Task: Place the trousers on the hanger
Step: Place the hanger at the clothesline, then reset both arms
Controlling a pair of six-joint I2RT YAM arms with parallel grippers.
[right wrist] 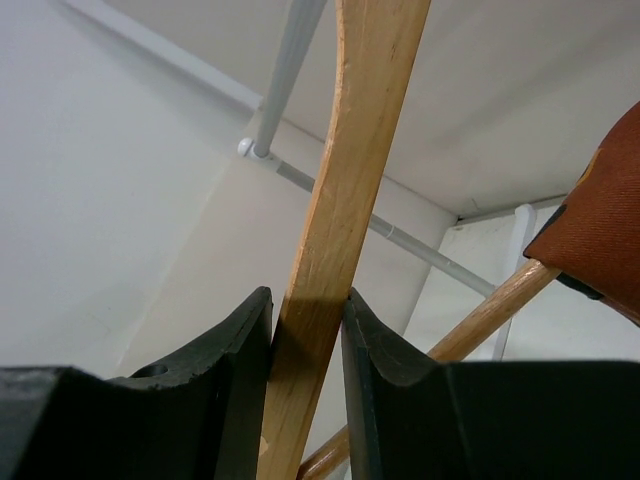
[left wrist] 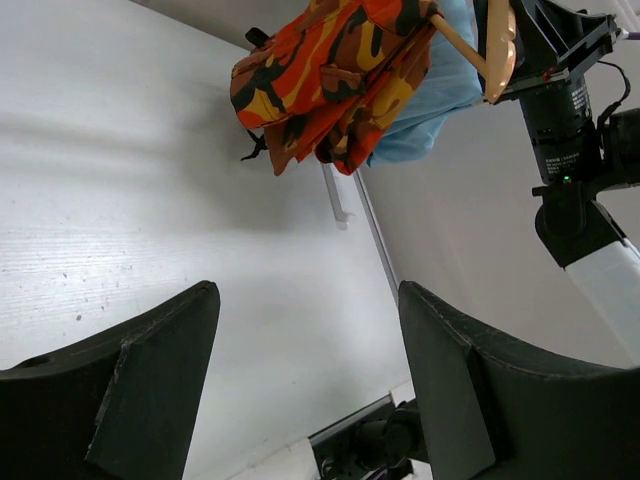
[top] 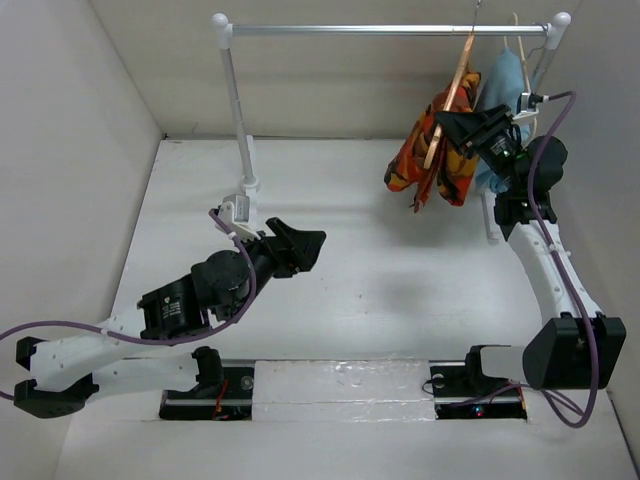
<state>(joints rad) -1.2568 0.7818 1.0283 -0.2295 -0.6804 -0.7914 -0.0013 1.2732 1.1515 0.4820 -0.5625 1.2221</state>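
Trousers draped on wooden hanger, apparently hooked on rail. Right gripper clenched on hanger, left gripper released. Left to do: let go.

- A clothes rail runs across the back of the table, its posts standing at the far left-centre and far right.
- The hanger hangs near the rail's right end, with the trousers draped over it.
- A second garment hangs just right of the trousers, touching them.
- The right gripper is up at the hanger, its jaws either side of one arm.
- The left gripper is above the table's middle-left, well apart from the trousers.
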